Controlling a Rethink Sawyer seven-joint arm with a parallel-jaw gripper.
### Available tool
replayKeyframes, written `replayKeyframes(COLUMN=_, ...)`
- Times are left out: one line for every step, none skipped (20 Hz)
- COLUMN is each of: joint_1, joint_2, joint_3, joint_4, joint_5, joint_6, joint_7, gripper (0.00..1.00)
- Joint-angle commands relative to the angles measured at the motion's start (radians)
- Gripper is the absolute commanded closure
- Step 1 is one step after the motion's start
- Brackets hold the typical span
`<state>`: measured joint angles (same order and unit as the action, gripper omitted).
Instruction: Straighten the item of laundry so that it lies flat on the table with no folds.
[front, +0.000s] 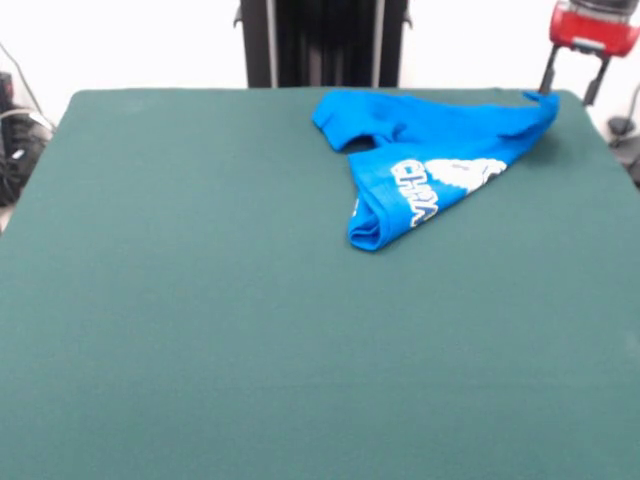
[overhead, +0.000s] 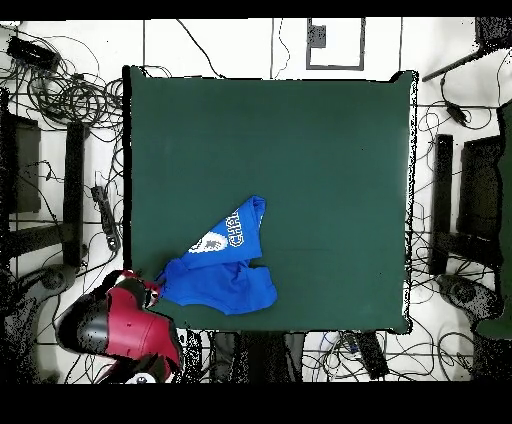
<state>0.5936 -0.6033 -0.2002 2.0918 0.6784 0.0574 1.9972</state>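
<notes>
The bright blue T-shirt (front: 430, 160) lies crumpled and folded over itself at the table's far right part in the front view, with white lettering showing on a rolled fold. One corner stretches out to a point at the far right edge. My gripper (front: 569, 88) hangs at that corner with its two fingers (front: 547, 72) spread apart, open; one finger touches the shirt's tip. In the overhead view the shirt (overhead: 225, 270) lies near the bottom left edge of the green table (overhead: 320, 160), and the gripper (overhead: 153, 289) is at the shirt's left tip.
The green table (front: 200, 300) stretches wide to the left and front of the shirt. The robot's black pedestal (front: 322, 40) stands behind the far edge. Cables and stands (overhead: 60, 150) lie on the floor around the table.
</notes>
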Motion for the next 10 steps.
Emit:
replayKeyframes(joint_1=-0.117, joint_2=-0.123, joint_3=0.009, joint_4=0.06, joint_5=-0.08, joint_6=0.144, joint_7=0.105, gripper=0.0)
replayKeyframes(joint_1=-0.128, joint_2=-0.141, joint_3=0.007, joint_4=0.072, joint_5=-0.1, joint_6=0.155, joint_7=0.096, gripper=0.0)
replayKeyframes(joint_1=-0.138, joint_2=-0.159, joint_3=-0.006, joint_4=0.076, joint_5=-0.122, joint_6=0.176, joint_7=0.084, gripper=0.0)
replayKeyframes(joint_1=-0.152, joint_2=-0.18, joint_3=-0.022, joint_4=0.08, joint_5=-0.147, joint_6=0.201, joint_7=0.07, gripper=0.0)
replayKeyframes(joint_1=-0.157, joint_2=-0.197, joint_3=-0.04, joint_4=0.08, joint_5=-0.17, joint_6=0.226, joint_7=0.064, gripper=0.0)
replayKeyframes(joint_1=-0.169, joint_2=-0.216, joint_3=-0.053, joint_4=0.08, joint_5=-0.195, joint_6=0.251, joint_7=0.053, gripper=0.0)
replayKeyframes(joint_1=-0.179, joint_2=-0.232, joint_3=-0.06, joint_4=0.081, joint_5=-0.217, joint_6=0.271, joint_7=0.048, gripper=0.0)
replayKeyframes(joint_1=-0.196, joint_2=-0.246, joint_3=-0.069, joint_4=0.078, joint_5=-0.238, joint_6=0.289, joint_7=0.035, gripper=0.0)
replayKeyframes(joint_1=-0.211, joint_2=-0.263, joint_3=-0.07, joint_4=0.081, joint_5=-0.261, joint_6=0.303, joint_7=0.029, gripper=0.0)
replayKeyframes(joint_1=-0.227, joint_2=-0.295, joint_3=-0.083, joint_4=0.092, joint_5=-0.289, joint_6=0.33, joint_7=0.016, gripper=0.0)
